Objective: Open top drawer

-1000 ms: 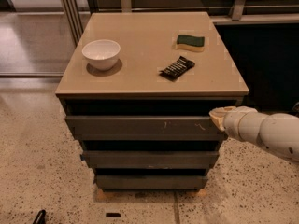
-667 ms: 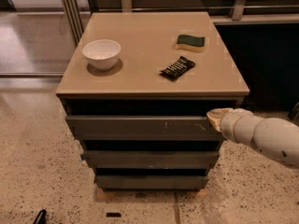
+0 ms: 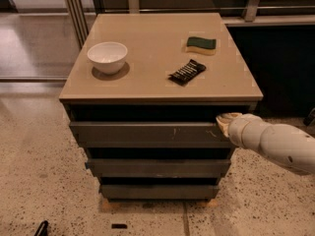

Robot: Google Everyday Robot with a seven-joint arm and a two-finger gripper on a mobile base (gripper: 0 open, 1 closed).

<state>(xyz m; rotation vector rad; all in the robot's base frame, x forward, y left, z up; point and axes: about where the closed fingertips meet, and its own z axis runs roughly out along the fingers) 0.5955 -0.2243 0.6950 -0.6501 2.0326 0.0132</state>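
Top drawer [image 3: 147,132], gripper [image 3: 227,124] at its right end
Its long front runs leftward from the gripper, which sits at the upper right corner; its hold I cannot tell.

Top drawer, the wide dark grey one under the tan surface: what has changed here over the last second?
The gripper on the white arm has edged slightly left, against the right end of the wide, dark grey, handleless top drawer. Nothing shows it taking hold. The drawer front sits where it was, not pulled out. The white bowl, green sponge and black packet on the tan cabinet top have not moved.
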